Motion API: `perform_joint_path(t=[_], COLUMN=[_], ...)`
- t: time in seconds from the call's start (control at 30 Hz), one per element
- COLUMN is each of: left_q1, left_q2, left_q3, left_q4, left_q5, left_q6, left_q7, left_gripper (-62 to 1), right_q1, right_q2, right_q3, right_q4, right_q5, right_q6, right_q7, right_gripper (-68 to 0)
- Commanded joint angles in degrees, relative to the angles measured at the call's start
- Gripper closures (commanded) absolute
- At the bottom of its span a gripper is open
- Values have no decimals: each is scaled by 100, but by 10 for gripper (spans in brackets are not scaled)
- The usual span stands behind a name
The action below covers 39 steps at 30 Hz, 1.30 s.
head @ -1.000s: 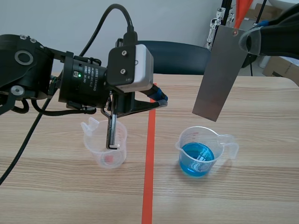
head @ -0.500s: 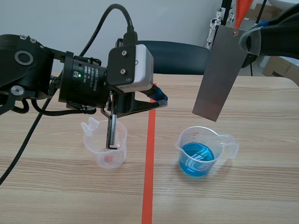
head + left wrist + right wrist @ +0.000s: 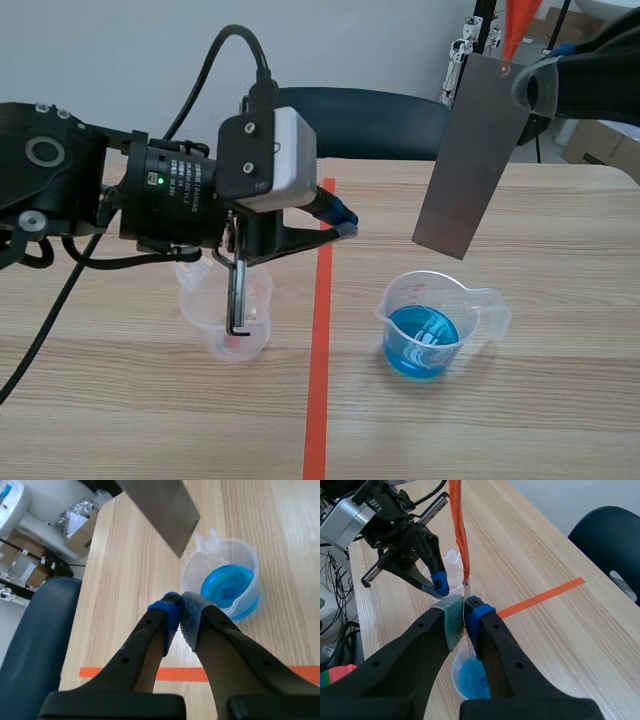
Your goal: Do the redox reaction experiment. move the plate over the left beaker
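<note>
While pinching the plate [image 3: 470,160] by its top edge between both pads [image 3: 451,617], carry w/ rt gripper [image 3: 465,611] clenched firm: thin metal sheet, prob. apt to swing or slip if jerked. Hangs now straight below that gripper, slightly tilted, lower edge above blue beaker [image 3: 425,325] & clear of its rim, i.e. not yet over target. Judged next: slide sideways across tape line [image 3: 318,380] toward left beaker [image 3: 210,315], w/o losing height, to clear both rims w/ lower corner. Watch left arm [image 3: 80,180]: just starting to move right above left beaker, w/ left gripper [image 3: 180,607] closed empty, pads pressed together, plate & blue beaker ahead of its tips; likely collision pt unless approached high. Stop w/ lower edge centred above beaker mouth; no dipping in this step. Left beaker itself clear plastic, seemingly a trace of pinkish liquid at bottom. Beneath both grippers: light wood-grain table [image 3: 560,400], orange-red tape as mark only. Beyond rt gripper: dark blue chair [image 3: 380,120] at far table edge, pale wall [image 3: 120,40], cardboard boxes [image 3: 75,525] past table's side.
</note>
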Motion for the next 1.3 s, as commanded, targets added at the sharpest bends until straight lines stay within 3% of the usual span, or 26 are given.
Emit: perform_joint_path(t=[0.0,0.2,0.43,0.7,0.93,1.27], left_q1=[140,807,1930,3416,4612,5069], left_q2=[-153,-496,-802,-866,-796,-11], left_q3=[-216,-772,-1696,-2776,-3320,-3794], left_q4=[76,76,76,76,-15,-1550], left_q5=[-39,-39,-39,-39,-39,-37], left_q6=[59,79,424,485,929,1084], left_q7=[-144,-575,-1071,-1808,-2531,-3936], left_gripper=[-27,-27,-27,-27,-27,-27], right_q1=[90,179,549,1071,1342,1753], right_q2=[26,-149,-584,-1768,-2643,-3895], right_q3=[76,76,74,72,72,66], right_q4=[9,9,9,9,9,9], right_q5=[105,17,-72,-538,-658,-1032], right_q6=[0,-50,-155,-177,-173,-72], right_q7=[66,39,-304,-1318,-2017,-3058], right_gripper=[-6,-6,-6,-6,-6,-6])
